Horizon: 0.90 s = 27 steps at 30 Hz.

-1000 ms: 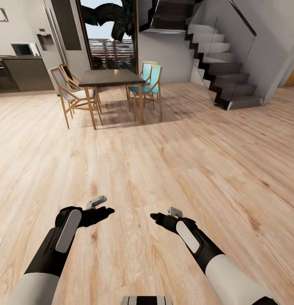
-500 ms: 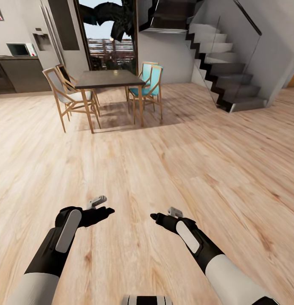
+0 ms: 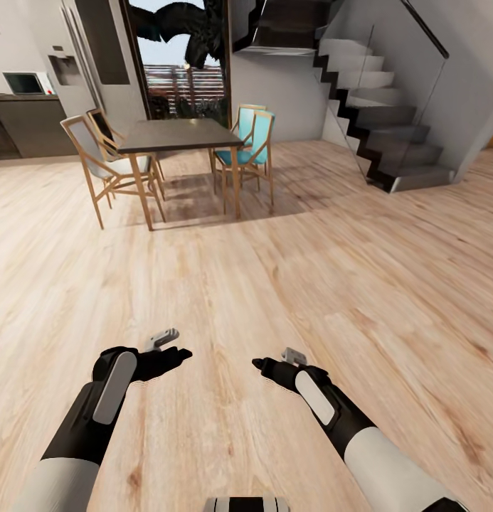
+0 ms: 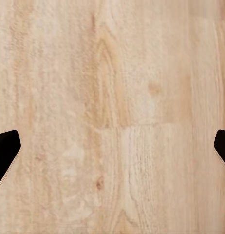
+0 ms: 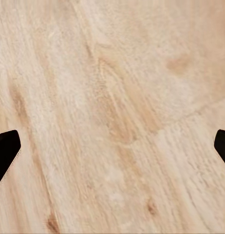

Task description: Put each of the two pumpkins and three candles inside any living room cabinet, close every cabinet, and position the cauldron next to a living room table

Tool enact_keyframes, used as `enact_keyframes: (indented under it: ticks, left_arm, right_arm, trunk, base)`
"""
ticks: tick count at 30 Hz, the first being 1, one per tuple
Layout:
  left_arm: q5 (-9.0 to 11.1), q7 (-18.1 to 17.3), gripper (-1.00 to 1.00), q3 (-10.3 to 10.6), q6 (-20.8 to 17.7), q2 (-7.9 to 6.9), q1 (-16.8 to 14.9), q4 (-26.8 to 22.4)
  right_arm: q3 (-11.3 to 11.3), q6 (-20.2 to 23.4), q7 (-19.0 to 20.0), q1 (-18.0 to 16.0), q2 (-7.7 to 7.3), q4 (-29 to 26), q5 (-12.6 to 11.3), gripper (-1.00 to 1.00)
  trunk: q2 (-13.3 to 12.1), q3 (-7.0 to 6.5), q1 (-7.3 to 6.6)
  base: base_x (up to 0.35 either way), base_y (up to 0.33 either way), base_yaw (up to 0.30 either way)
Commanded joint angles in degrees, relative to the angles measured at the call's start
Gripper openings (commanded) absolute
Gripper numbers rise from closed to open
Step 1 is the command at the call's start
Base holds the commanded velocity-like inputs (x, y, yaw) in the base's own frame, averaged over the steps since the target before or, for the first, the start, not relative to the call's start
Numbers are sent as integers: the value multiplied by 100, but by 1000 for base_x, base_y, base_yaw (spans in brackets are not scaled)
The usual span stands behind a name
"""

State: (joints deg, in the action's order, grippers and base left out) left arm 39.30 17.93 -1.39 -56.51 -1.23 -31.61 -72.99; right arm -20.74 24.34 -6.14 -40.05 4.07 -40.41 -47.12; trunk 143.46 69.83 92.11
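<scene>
Both arms are held out low over the pale wood floor (image 3: 289, 284), and neither carries anything. The left gripper (image 3: 176, 353) and the right gripper (image 3: 264, 365) point toward each other, a stretch of bare planks between them. In each wrist view the two dark fingertips (image 4: 5, 148) sit far apart at opposite edges, with only floorboards between them, so both jaws stand spread wide (the right pair (image 5: 5, 151) looks the same).

From the robot's spot, a dark-topped dining table (image 3: 178, 135) stands at about eleven o'clock, well away. Wooden chairs with pale seats (image 3: 97, 160) sit on its left side, and teal-backed chairs (image 3: 250, 139) on its right. A staircase (image 3: 378, 121) climbs at about one o'clock, beside a grey wall. A kitchen counter (image 3: 29, 124) lies far off at ten o'clock. I can see no pumpkins, candles, cabinet or cauldron from here.
</scene>
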Motion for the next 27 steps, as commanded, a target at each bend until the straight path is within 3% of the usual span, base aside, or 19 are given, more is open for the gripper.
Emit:
enact_keyframes:
  ticks: [1,21,27]
  left_arm:
    - [60,52,100,-2,-18,0,-3,-5]
    - [69,52,100,3,-18,0,-3,-5]
    - [64,52,100,6,-18,0,-3,-5]
  right_arm:
    - [-18,10,-55,-3,-3,-11,-60,100]
    - [-18,9,-96,-3,-3,-11,-52,100]
    - [-15,9,-106,-3,-3,-13,-52,100]
  trunk:
    - [2,5,2]
    - [2,5,2]
    - [2,5,2]
  base:
    - [333,0,0]
    - [333,0,0]
    - [333,0,169]
